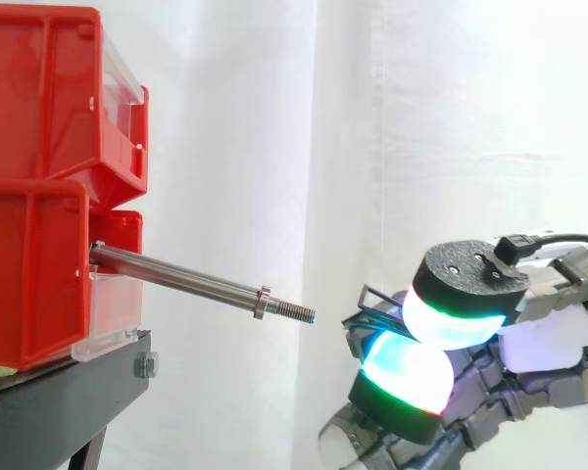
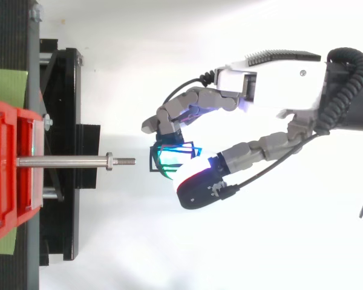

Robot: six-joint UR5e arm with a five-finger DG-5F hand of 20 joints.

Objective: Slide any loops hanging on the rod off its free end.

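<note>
1. Your hand (image 2: 278, 84) has its fingers and thumb curled in, with the glowing pads pinched on a thin dark cable loop (image 2: 168, 158) that is angular and made of several strands.
2. The loop sits in that pinch just off the rod's free end, not touching it.
3. Ahead of the fingertips is the rod (image 1: 176, 277), round polished steel with a nut (image 2: 109, 161) and a threaded tip (image 1: 294, 312).
4. Farthest from the hand, glossy red plastic bins (image 1: 39, 108) hold the rod's root on a matte black stand (image 1: 69, 392).
</note>
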